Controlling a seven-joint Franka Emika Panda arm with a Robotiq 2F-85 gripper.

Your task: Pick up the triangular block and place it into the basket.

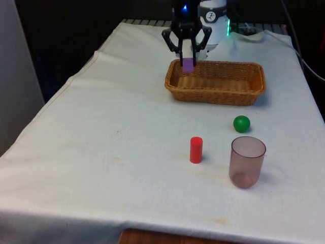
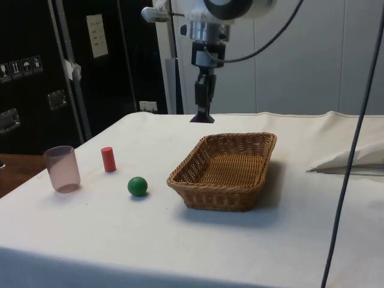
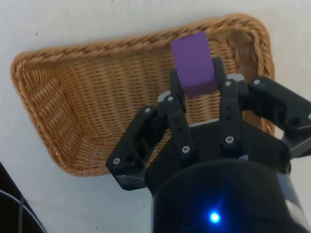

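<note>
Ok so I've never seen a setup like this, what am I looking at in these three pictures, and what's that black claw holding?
It is a robot arm at a table. One picture looks along the table, one from its side, one from a camera on the arm's wrist. The black claw is its gripper, shut on a purple block and held above one end of a woven basket. On the white cloth there are also a red cylinder, a green ball and a see-through pinkish cup. The job is to put the block into the basket.

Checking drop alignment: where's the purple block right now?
The purple block is clamped in the end effector, held above the front view's left end of the wicker basket, well apart from the green ball.
</note>
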